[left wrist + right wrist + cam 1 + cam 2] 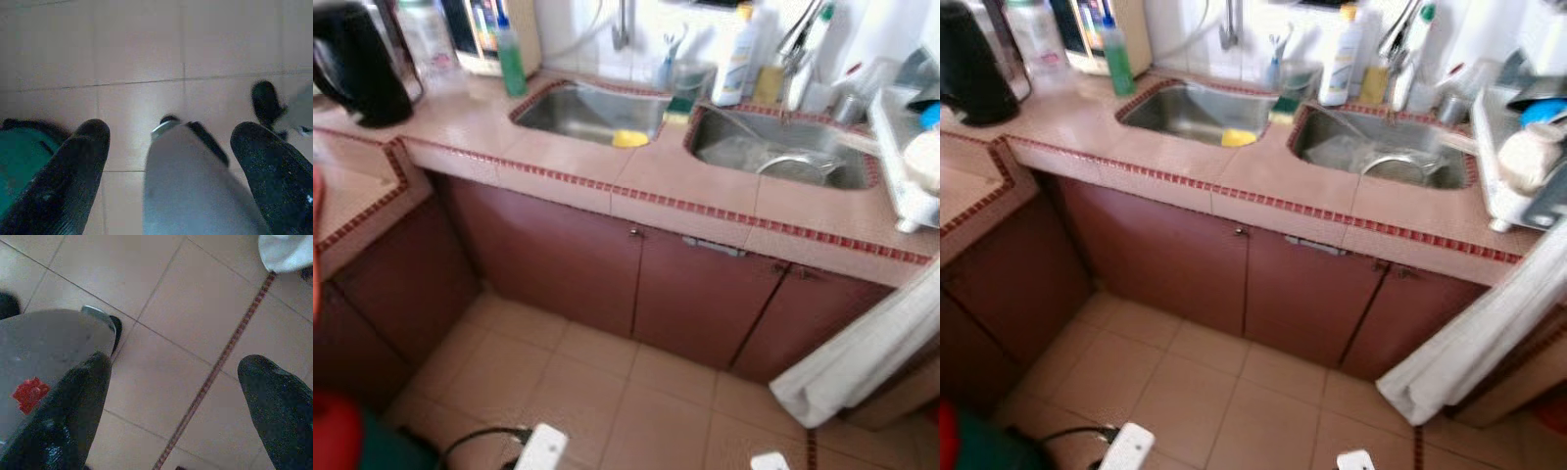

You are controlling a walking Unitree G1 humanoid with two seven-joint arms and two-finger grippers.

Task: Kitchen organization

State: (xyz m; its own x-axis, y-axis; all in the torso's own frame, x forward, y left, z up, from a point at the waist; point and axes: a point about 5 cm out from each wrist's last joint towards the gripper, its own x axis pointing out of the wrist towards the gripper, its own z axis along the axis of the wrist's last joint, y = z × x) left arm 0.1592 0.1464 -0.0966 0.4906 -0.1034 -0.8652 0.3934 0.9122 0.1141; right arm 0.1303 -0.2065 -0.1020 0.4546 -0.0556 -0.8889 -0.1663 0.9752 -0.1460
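Countertop (705,186) of pink tile with a red border strip runs across the upper half of the head views. Two steel sink basins are set into it. The left basin (578,113) sits upper centre and holds a yellow sponge (629,138) at its near edge. The right basin (773,152) sits upper right and holds a wire strainer (800,164). A black kettle (357,64) stands at the upper left corner, with a green bottle (512,59) just to its right. A white bottle (736,59) stands behind the divider between the basins. A dish rack (906,157) occupies the right edge of the frame. Dark red cabinet doors (636,284) fill the band below the counter. A white cloth (871,343) hangs at the lower right. Tiled floor (607,401) covers the bottom.

Left gripper (171,147), in its wrist view, hangs over the floor tiles, fingers (73,166) spread wide and released, grasping nothing. Right gripper (181,387) likewise hangs above the floor, fingers (73,406) apart and empty.
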